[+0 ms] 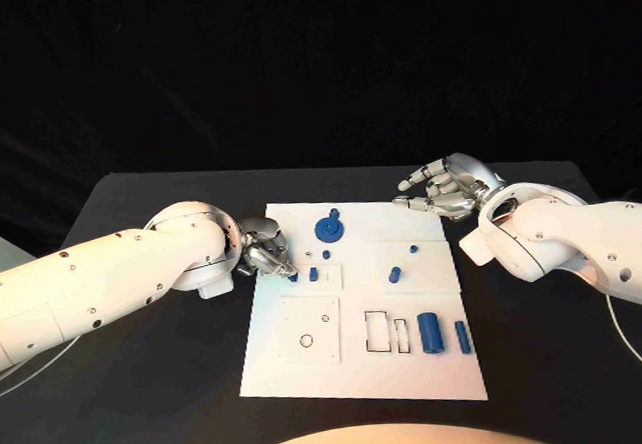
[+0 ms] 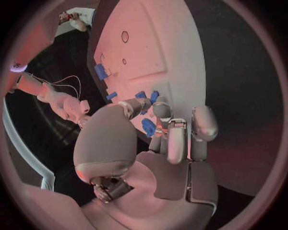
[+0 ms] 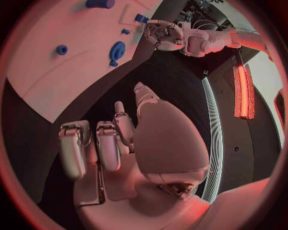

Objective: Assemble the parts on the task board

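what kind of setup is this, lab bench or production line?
Looks like a lab or demo test bench, not a line. A black table against a dark backdrop holds one white task board with small blue parts, outlined slots and holes. Cables and lit equipment show nearby in the right wrist view.

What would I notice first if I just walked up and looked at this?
Probably the big white task board in the middle of the black table, dotted with small blue parts. Then the two silver hands: the left hand at the board's left edge over a blue piece, the right hand open beyond its far right corner.
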### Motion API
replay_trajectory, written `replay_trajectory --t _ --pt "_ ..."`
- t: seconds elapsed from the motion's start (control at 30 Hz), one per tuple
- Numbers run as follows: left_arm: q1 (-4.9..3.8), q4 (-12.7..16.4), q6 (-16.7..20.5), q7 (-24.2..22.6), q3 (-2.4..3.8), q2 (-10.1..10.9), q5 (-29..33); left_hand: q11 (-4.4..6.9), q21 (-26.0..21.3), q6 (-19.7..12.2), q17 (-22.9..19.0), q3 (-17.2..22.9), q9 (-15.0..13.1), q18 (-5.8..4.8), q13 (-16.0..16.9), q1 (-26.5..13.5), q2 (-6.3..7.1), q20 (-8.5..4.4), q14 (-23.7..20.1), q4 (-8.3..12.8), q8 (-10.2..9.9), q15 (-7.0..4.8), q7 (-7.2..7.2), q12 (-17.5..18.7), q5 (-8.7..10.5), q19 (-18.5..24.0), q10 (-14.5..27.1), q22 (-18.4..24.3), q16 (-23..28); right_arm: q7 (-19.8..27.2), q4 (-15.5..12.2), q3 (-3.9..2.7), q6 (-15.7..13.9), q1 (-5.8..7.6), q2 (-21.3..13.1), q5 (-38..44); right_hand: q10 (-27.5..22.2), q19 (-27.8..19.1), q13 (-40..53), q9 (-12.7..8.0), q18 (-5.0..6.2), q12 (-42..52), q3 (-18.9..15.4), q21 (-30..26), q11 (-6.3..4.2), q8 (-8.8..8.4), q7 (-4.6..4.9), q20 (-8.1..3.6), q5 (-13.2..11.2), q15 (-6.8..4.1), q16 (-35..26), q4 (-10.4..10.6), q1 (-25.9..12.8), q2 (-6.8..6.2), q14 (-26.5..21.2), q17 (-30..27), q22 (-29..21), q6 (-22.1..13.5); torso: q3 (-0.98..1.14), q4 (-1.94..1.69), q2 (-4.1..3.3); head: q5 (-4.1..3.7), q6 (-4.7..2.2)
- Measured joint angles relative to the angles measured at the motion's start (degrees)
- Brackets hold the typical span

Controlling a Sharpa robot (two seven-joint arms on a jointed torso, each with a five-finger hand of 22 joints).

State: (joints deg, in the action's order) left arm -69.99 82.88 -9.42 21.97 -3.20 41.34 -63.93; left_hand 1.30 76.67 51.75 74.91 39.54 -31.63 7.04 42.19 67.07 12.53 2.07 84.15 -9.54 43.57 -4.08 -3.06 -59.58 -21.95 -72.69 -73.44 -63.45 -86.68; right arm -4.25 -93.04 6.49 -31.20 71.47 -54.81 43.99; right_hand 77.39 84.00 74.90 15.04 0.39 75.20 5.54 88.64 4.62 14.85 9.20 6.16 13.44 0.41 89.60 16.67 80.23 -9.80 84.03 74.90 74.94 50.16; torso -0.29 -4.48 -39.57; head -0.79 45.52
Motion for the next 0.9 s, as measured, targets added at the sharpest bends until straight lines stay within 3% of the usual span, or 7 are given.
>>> replay_trajectory --t 0.47,0.57,0.9 --pt "-0.06 -0.01 -1.12 -0.06 0.04 -0.07 -0.52 0.1 0.0 0.41 0.0 -0.16 0.04 0.0 0.85 0.01 -0.01 0.0 -0.21 0.16 0.0 -0.2 0.02 -0.66 -0.2 0.0 -0.34 -0.27 -0.24 0.0 -0.04 0.0 0.02 0.0 -0.06 0.0 0.0 0.0 0.04 0.0 0.0 0.0 0.0 0.0 0.0 0.0 0.0 0.0 0.0 0.0 0.0 0.0 0.0 0.0 0.0 0.04 -0.01 0.0 0.02 0.0 0.01 -0.01 0.08" --pt "-0.06 -0.04 -1.12 -0.1 0.04 -0.12 -0.72 0.24 0.27 0.63 0.0 -0.16 0.11 -0.9 1.23 0.01 -0.01 -0.01 -0.21 0.16 0.0 -0.2 0.0 -0.9 -0.26 -0.01 -0.83 -0.49 -0.24 0.0 -0.05 0.0 0.02 0.0 -0.07 0.0 0.0 0.0 0.04 0.0 0.0 0.0 0.0 0.0 0.0 0.0 0.0 0.0 0.0 0.0 0.0 0.0 0.0 0.0 0.0 0.05 -0.01 0.0 0.02 0.0 0.01 -0.01 0.08" --pt "-0.04 -0.31 -0.96 -0.18 0.02 -0.43 -1.27 0.23 0.27 0.93 0.0 -0.16 0.16 -0.91 1.33 0.0 -0.01 -0.22 -0.21 0.16 0.0 -0.2 0.11 -0.96 -0.55 -0.22 -1.02 -0.58 -0.24 0.0 -0.1 0.0 0.02 0.0 -0.11 0.0 0.0 0.0 0.03 0.0 0.0 0.0 0.0 0.0 0.0 0.0 0.0 0.0 0.0 0.0 0.0 0.0 0.0 0.0 0.0 0.04 -0.02 0.0 0.04 0.01 0.02 0.03 -0.07"
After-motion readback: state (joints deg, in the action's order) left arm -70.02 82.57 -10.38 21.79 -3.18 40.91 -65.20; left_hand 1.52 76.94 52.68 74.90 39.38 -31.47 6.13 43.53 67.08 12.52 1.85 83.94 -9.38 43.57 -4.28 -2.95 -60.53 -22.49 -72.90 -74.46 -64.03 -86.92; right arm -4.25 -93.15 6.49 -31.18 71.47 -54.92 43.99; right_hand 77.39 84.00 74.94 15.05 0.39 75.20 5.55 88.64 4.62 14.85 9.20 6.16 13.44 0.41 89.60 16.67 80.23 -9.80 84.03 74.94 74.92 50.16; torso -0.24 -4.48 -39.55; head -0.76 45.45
